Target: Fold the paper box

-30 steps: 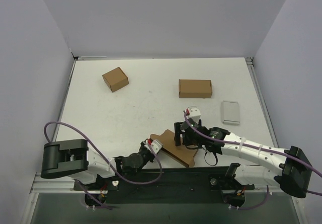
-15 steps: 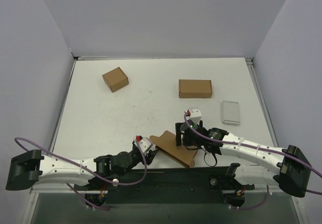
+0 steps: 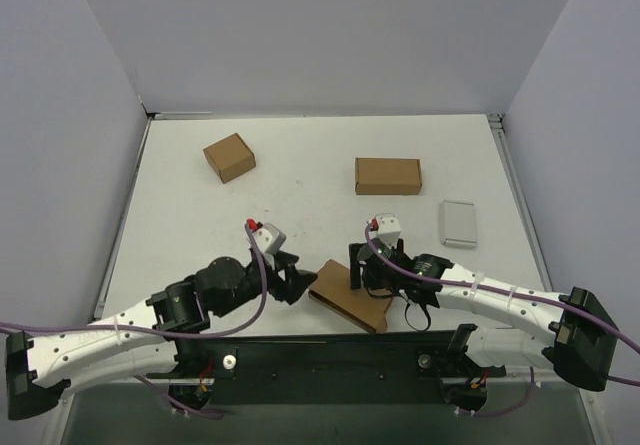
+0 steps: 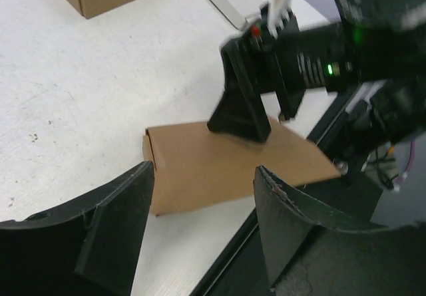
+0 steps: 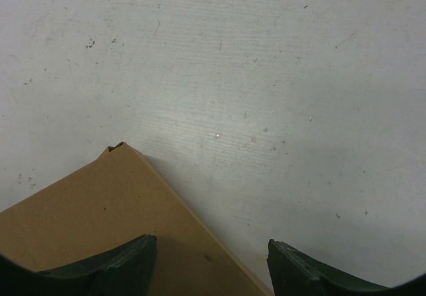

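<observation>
The paper box (image 3: 350, 307) lies flat at the near edge of the tabletop (image 3: 300, 205). Its left flap, raised 1 second ago, is now down. The left jaws, then at that flap, now stand open just left of the box. The right jaws stay open, with 1 finger (image 4: 241, 113) on the box top and the other over the table beside it. Well beyond lie a square carton (image 3: 229, 157), an oblong brown box (image 3: 388, 175) and a grey case (image 3: 459, 222).

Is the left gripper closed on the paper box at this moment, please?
No, the left gripper stands wide open, and the paper box lies flat and ungripped just beyond it.
</observation>
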Action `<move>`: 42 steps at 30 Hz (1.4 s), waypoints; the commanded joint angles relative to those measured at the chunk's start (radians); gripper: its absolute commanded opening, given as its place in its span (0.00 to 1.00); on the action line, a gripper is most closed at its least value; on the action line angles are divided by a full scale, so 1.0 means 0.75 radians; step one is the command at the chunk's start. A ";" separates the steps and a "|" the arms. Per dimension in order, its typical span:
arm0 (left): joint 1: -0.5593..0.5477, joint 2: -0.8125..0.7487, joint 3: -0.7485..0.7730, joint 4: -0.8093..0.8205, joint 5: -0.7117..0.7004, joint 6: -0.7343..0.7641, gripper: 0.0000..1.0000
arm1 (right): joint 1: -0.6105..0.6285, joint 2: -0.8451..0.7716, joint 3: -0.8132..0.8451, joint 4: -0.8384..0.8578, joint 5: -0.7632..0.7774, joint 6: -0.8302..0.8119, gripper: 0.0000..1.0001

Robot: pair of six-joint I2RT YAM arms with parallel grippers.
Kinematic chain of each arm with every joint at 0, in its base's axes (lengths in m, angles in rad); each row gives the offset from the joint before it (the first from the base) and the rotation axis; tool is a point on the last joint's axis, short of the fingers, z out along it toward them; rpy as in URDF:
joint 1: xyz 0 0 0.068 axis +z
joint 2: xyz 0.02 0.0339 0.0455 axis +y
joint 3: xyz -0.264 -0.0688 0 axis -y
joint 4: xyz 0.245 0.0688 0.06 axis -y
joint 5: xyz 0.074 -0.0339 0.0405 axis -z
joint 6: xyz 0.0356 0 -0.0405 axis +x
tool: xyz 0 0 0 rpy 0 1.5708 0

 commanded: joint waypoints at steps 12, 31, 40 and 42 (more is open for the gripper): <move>0.490 0.582 0.291 -0.014 0.657 -0.392 0.75 | 0.016 0.001 -0.017 -0.045 0.094 0.014 0.69; 0.527 0.770 0.090 0.083 0.631 -0.329 0.66 | 0.026 0.015 -0.013 -0.049 0.105 0.016 0.69; 0.529 0.789 0.039 0.127 0.631 -0.319 0.55 | 0.032 0.029 -0.009 -0.045 0.111 0.018 0.69; 0.527 0.797 0.029 0.146 0.667 -0.335 0.53 | 0.032 0.035 -0.011 -0.045 0.117 0.020 0.69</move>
